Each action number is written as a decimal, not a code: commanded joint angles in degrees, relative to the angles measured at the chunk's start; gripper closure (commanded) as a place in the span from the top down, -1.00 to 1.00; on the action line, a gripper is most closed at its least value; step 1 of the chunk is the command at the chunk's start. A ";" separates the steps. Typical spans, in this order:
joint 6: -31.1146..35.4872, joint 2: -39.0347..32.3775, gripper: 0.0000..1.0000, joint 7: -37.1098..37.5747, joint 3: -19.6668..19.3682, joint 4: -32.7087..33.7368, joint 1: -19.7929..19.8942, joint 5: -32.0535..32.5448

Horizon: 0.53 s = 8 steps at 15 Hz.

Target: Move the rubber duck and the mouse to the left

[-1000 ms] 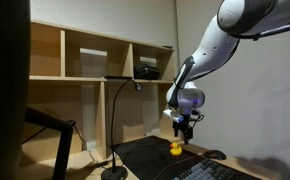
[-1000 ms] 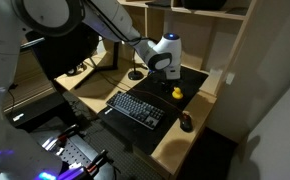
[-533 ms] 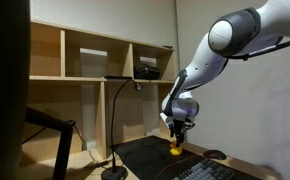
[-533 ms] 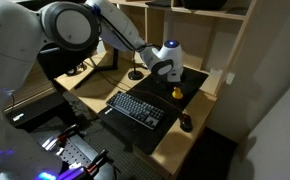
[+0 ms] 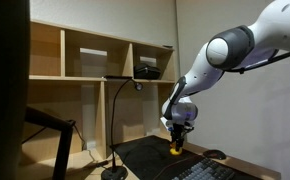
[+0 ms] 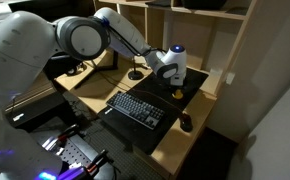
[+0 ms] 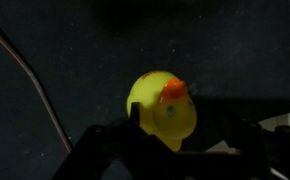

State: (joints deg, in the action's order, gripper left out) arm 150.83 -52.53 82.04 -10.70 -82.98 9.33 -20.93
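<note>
The rubber duck (image 7: 163, 108), bright yellow with an orange beak, sits on the black desk mat (image 6: 193, 80). It fills the middle of the wrist view and shows in both exterior views (image 5: 175, 151) (image 6: 177, 94). My gripper (image 7: 185, 130) is open and low over the duck, with a dark finger on either side of it; the left finger is close against it. The gripper also shows in both exterior views (image 5: 177, 140) (image 6: 172, 82). The mouse (image 6: 186, 122), small and black, lies on the wooden desk apart from the gripper, and shows in an exterior view (image 5: 216, 154).
A dark keyboard (image 6: 137, 108) lies on the mat in front of the duck. A lamp with a round black base (image 5: 114, 173) and thin neck stands beside the mat. Wooden shelves (image 5: 95, 75) rise behind the desk. A cable (image 7: 30, 85) crosses the mat.
The gripper has come down from above the duck until its fingers stand around it. The duck and the mouse have not moved.
</note>
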 commanded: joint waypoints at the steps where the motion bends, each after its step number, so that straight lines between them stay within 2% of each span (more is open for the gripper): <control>1: -4.57 -2.64 -0.08 1.12 0.84 5.31 1.83 0.15; 6: -8.45 -3.17 -0.76 0.78 1.58 7.33 2.81 -0.02; 8: -10.08 -2.95 -0.85 0.24 2.16 7.57 3.44 -0.30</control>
State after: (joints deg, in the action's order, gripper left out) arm 143.99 -53.98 82.61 -10.37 -78.19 10.94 -20.93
